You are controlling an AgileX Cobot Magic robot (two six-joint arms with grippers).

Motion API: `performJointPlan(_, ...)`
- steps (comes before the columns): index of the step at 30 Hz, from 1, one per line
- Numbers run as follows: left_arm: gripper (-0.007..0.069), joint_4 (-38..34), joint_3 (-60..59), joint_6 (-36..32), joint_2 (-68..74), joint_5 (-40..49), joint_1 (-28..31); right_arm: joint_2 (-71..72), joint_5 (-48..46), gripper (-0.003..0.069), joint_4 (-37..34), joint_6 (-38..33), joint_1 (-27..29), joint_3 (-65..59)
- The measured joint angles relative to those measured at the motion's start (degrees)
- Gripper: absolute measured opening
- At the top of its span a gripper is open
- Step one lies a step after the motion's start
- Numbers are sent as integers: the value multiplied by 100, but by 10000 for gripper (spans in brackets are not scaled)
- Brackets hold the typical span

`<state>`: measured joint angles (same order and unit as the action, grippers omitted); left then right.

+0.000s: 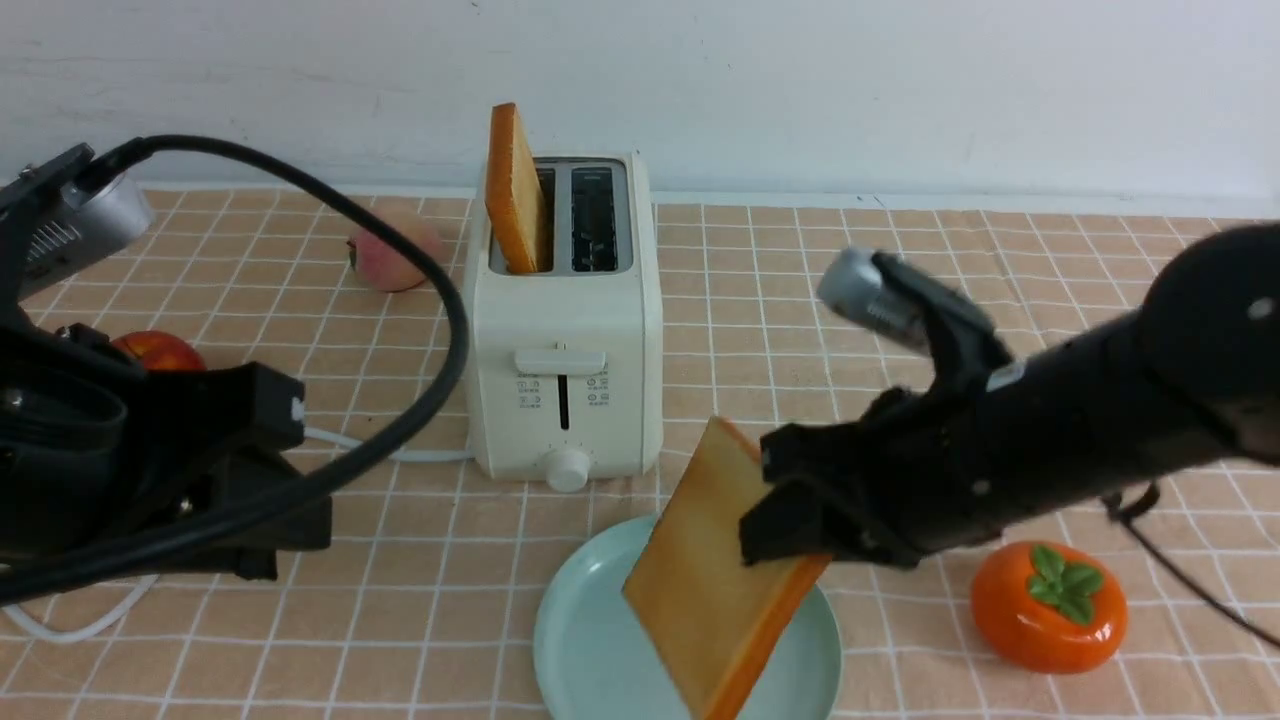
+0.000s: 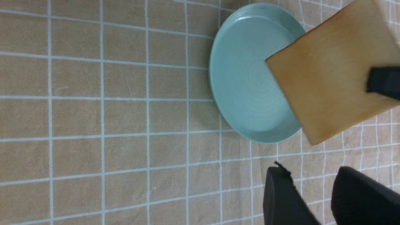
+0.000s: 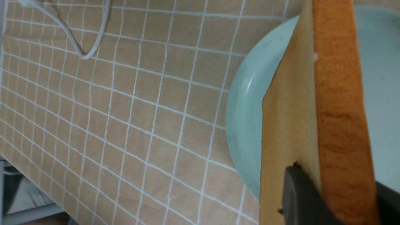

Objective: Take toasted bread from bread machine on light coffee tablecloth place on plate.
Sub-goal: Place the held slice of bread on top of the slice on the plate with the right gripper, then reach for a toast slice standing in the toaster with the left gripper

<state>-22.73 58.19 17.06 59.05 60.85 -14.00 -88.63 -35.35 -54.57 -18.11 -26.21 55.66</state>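
My right gripper (image 1: 775, 520) (image 3: 343, 195) is shut on one slice of toasted bread (image 1: 700, 590) (image 2: 325, 78) (image 3: 290, 109). The slice hangs tilted just above the pale blue-green plate (image 1: 590, 640) (image 2: 243, 81) (image 3: 247, 118), its lower corner over the plate's near side. A second slice (image 1: 513, 190) stands in the left slot of the cream bread machine (image 1: 565, 330), behind the plate on the light coffee tablecloth (image 1: 800, 300). Off to the plate's left, my left gripper (image 1: 265, 480) (image 2: 312, 175) hovers over bare cloth, open and holding nothing.
A peach (image 1: 390, 255) and a red apple (image 1: 160, 352) lie left of the toaster. An orange persimmon (image 1: 1048, 605) sits right of the plate. The toaster's white cord (image 1: 60, 625) (image 3: 84, 47) loops over the cloth at the left. A white wall stands behind.
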Motion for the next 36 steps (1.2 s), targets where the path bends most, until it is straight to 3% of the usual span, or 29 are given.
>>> performJointPlan(2,238,0,0,0,0,-14,0,-182,159,128,-511,-372,0,-116)
performJointPlan(3,238,0,0,0,0,-21,0,-390,339,128,-1119,-1027,0,-212)
performJointPlan(5,238,0,0,0,0,-32,0,-579,486,134,-1806,-1615,0,-225)
performJointPlan(8,238,0,0,0,0,-39,0,-735,568,199,-2446,-2301,0,-225)
performJointPlan(12,238,0,0,0,0,-39,0,-845,524,365,-2599,-2475,0,-225)
performJointPlan(14,238,0,0,0,0,-39,0,-859,477,517,-2415,-2485,0,-225)
performJointPlan(16,238,5,0,0,0,-59,0,-807,437,636,-1965,-2484,0,-225)
performJointPlan(18,238,2,0,0,0,-80,0,-767,420,658,-1679,-2439,7,-225)
performJointPlan(19,238,2,0,0,0,-140,0,-668,397,670,-1153,-2290,49,-225)
performJointPlan(21,238,-25,0,0,0,-218,0,-528,325,671,-608,-1992,122,-198)
performJointPlan(26,238,-510,0,-311,0,-532,0,215,-655,618,2422,-69,432,638)
performJointPlan(27,238,-510,0,-330,0,-554,0,241,-720,618,2422,7,432,688)
performJointPlan(29,252,-653,62,-602,0,-965,0,592,-1676,578,3997,1001,411,1424)
performJointPlan(30,265,-656,150,-713,33,-1178,0,733,-2004,569,4386,1363,383,1701)
performJointPlan(32,286,-650,360,-826,137,-1392,0,930,-2280,559,4830,1743,326,1996)
performJointPlan(36,345,-650,1085,-923,678,-1505,0,1338,-2356,552,4995,2089,107,2256)
